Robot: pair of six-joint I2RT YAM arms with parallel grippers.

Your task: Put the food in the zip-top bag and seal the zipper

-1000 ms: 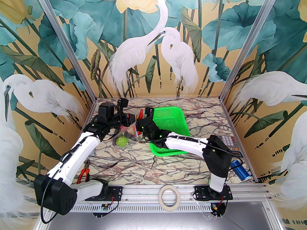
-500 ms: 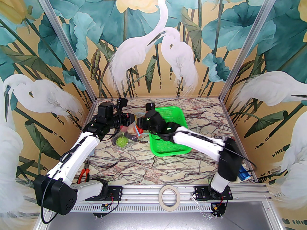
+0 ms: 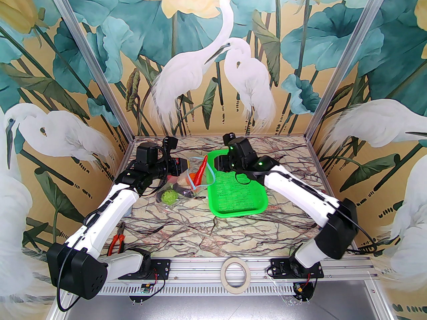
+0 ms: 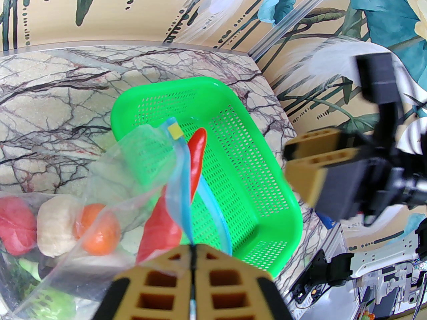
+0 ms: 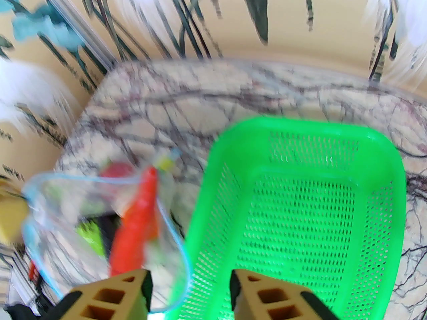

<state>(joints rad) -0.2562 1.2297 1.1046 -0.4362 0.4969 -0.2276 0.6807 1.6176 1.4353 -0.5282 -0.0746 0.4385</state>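
Marble-veined tabletop (image 3: 233, 238) filled the centre frame, walled by heron murals (image 3: 206, 62). Left gripper (image 4: 192, 249) was clamped on the zip-top bag (image 4: 133, 158) left of centre, with food (image 4: 55, 225) inside. Right gripper (image 5: 190, 275) hung parted and empty over the green basket (image 5: 300, 128).

Overhead shot's bright and even, sharp corner to corner. Light seems to come from above, with only soft shadows on the table (image 3: 186, 225). Left wrist cam is crisp mid-frame, but the right gripper (image 4: 288, 160) at the right edge is smeared. Right wrist cam is motion-blurred throughout, the zip-top bag (image 5: 60, 205) at lower left worst.
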